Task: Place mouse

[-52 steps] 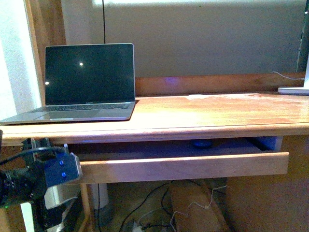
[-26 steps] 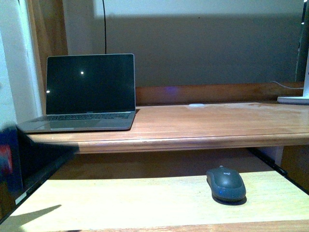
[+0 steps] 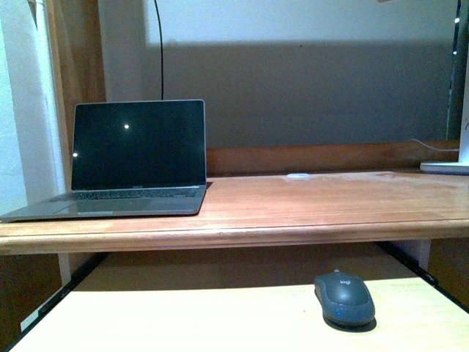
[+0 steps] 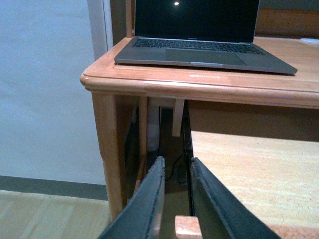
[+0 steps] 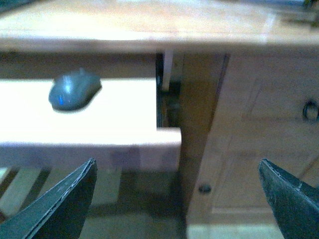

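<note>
The dark grey mouse (image 3: 344, 298) lies on the pale floor of the pulled-out drawer (image 3: 183, 319) under the desk top, toward its right side. It also shows in the right wrist view (image 5: 74, 90), blurred. My left gripper (image 4: 175, 172) is slightly open and empty, by the drawer's front board (image 4: 187, 228) at its left end. My right gripper (image 5: 177, 196) is open and empty, below and in front of the drawer's right front corner (image 5: 167, 147). Neither arm shows in the front view.
An open laptop (image 3: 135, 158) with a dark screen sits on the desk top (image 3: 308, 205) at the left. A white object (image 3: 447, 167) lies at the far right. A cupboard door (image 5: 259, 144) with knobs stands right of the drawer. A wall (image 4: 45, 89) is left of the desk.
The drawer has come out from nearly shut to wide open, baring the mouse on its floor. The front view has risen a little; the left arm is no longer seen there.
</note>
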Available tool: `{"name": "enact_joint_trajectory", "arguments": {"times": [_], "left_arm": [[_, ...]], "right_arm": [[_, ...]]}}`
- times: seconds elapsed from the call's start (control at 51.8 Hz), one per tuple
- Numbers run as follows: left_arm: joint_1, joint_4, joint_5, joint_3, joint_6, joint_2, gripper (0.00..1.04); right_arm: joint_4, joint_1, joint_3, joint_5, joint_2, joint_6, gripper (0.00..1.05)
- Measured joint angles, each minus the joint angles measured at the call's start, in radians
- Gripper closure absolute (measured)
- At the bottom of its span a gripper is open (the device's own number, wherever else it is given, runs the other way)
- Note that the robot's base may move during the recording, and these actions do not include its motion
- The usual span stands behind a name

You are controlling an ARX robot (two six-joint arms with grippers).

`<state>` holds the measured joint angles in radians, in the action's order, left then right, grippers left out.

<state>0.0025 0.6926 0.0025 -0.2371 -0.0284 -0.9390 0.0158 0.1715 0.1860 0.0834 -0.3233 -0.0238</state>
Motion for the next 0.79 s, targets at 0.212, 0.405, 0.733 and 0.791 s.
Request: {"name": "enact_joint_trajectory", "arguments": {"times": [0.212, 0.405, 0.733, 0.791], "left_arm": [[0.0, -0.037, -0.001, 0.103, 0.013, 0.144, 1.02], [0.0, -0.093, -0.002, 0.148, 0.014, 0.243, 1.02], [0.0, -0.164, -0.002, 0.211, 0.017, 0.393, 1.02], [0.0, -0.179, -0.001, 0.229, 0.017, 0.414, 1.02]], "right_arm": [[0.33, 0.251, 0.352, 0.13, -0.612, -0.074, 0.07], [0.29, 0.391, 0.518, 0.193, -0.931, -0.132, 0.07], [0.224, 0.431, 0.709, 0.349, -1.188, -0.146, 0.07], [0.174, 0.426, 0.737, 0.359, -1.227, -0.117, 0.07]]}}
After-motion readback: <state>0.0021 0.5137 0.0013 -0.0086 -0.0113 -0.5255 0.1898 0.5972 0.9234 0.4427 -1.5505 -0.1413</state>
